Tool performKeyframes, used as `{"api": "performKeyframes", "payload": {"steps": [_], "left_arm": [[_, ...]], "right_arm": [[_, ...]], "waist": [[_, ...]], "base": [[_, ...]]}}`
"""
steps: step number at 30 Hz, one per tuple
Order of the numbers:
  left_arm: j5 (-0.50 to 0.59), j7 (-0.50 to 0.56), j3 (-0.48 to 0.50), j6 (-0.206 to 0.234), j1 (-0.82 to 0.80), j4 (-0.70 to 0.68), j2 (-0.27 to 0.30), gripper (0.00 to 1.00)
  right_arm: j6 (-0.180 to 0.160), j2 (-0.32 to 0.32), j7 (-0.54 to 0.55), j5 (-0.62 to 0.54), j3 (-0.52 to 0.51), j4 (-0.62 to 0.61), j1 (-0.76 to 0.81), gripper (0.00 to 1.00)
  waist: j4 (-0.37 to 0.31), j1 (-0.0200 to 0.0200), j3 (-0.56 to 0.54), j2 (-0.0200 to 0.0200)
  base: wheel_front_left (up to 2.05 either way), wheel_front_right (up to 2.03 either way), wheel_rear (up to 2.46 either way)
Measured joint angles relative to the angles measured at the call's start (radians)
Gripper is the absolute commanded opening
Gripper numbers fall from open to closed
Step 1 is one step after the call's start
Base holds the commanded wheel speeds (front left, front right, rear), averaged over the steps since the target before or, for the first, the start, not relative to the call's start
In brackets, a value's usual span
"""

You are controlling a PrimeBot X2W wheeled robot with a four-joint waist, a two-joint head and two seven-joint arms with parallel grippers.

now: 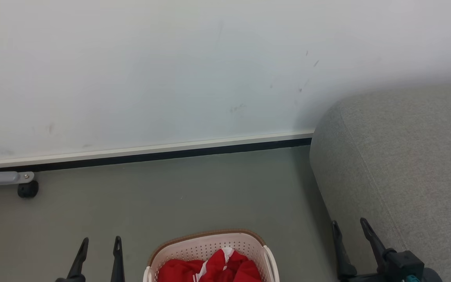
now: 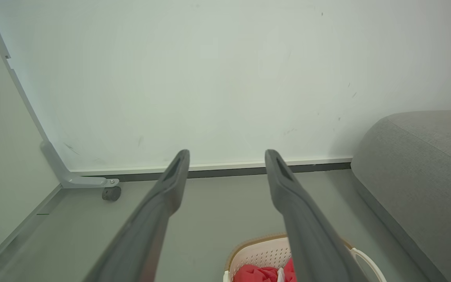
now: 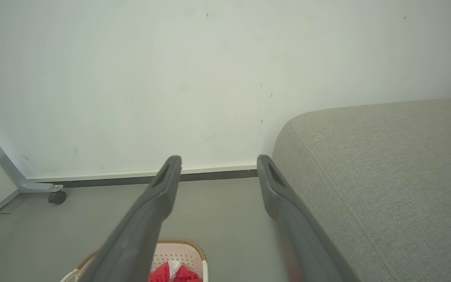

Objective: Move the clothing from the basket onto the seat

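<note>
1. The basket (image 1: pixel 206 236) stands on the grey floor (image 1: pixel 170 196) at the bottom centre of the head view, cut off by the lower edge. Its cream perforated wall and brown rim show.
2. The clothing (image 1: pixel 213 268) lies bunched inside the basket, red with a white striped edge turned up near the middle.
3. The seat (image 1: pixel 405 164) fills the right side of the head view, its rounded grey corner near the wall (image 1: pixel 170 70). It is to the right of the basket, with a strip of floor between them.
4. The left claw (image 1: pixel 101 239) rises from the lower left of the head view. Its two dark fingers are spread apart and grip nothing. It is over bare floor to the left of the basket.
5. In the left wrist view, the left claw (image 2: pixel 227 154) stands wide, and the basket (image 2: pixel 257 254) and the clothing (image 2: pixel 255 273) sit at the bottom edge, partly behind the finger on the right.
6. The right claw (image 1: pixel 349 222) rises at the lower right of the head view, just beside the seat's front face. It is parted and empty.
7. In the right wrist view, the right claw (image 3: pixel 218 160) is wide, with the basket (image 3: pixel 178 247) at the bottom left of centre and the seat (image 3: pixel 366 176) on the right.
8. A grey metal leg with a black caster (image 1: pixel 27 189) rests at the left edge, by the baseboard (image 1: pixel 151 150).
</note>
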Motion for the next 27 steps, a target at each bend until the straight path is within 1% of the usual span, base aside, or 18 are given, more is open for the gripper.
{"api": "performKeyframes", "payload": {"steps": [5,14,19,23,27], "left_arm": [[0.003,0.000,0.000,-0.002,0.014,0.004,0.000,1.00],[0.016,0.000,-0.013,-0.024,0.013,0.004,0.002,1.00],[0.026,0.000,-0.031,-0.028,-0.004,0.008,0.000,1.00],[0.030,0.000,-0.045,-0.037,-0.056,0.022,-0.001,1.00],[0.057,0.000,-0.079,-0.054,-0.106,0.056,-0.010,1.00]], "right_arm": [[0.000,0.000,0.000,-0.012,-0.001,-0.002,0.012,1.00],[0.000,-0.005,0.000,-0.024,-0.013,-0.049,0.011,1.00],[0.000,-0.013,-0.001,-0.038,-0.022,-0.097,0.009,1.00],[0.000,-0.018,-0.003,-0.044,-0.048,-0.139,-0.008,1.00],[-0.001,-0.028,-0.004,-0.053,-0.078,-0.175,-0.022,1.00]], "waist": [[0.000,0.0000,0.002,0.0000],[-0.003,0.0000,0.040,0.0000],[-0.005,0.0000,0.083,0.0000],[-0.011,0.0001,0.130,0.0000],[-0.019,0.0001,0.183,0.0001]], "base": [[0.00,0.00,0.00],[0.00,0.00,0.00],[0.00,0.00,0.00],[0.00,0.00,0.00],[0.00,0.00,0.00]]}}
